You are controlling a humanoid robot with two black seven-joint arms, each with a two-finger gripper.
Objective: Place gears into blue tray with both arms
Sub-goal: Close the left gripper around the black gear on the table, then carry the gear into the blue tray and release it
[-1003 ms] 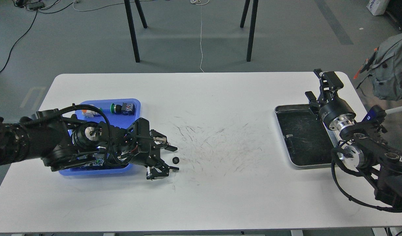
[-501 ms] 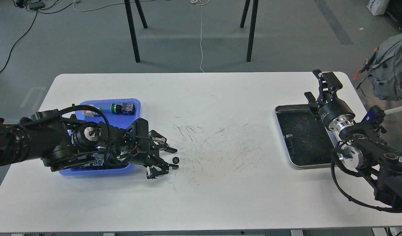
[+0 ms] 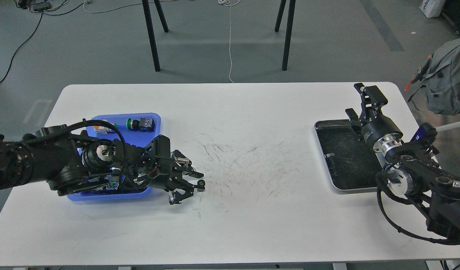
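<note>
Gear (image 3: 202,183): one, black, toothed; on the counter (image 3: 230,225) at 3 o'clock of the blue tray (image 3: 155,120), between the left pincer (image 3: 194,182) tips, which are not clenched. Likely light, rigid, slippery; grip across the toothed rim. Right pincer (image 3: 359,101): released, empty.

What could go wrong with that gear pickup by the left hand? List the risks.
1. The gear is tiny and sits at the very tips of the left hand; a slight miss could flick it away across the table rather than grip it.
2. The left arm lies over the blue tray, which already holds push-button switches; swinging back could nudge the tray or its contents.
</note>
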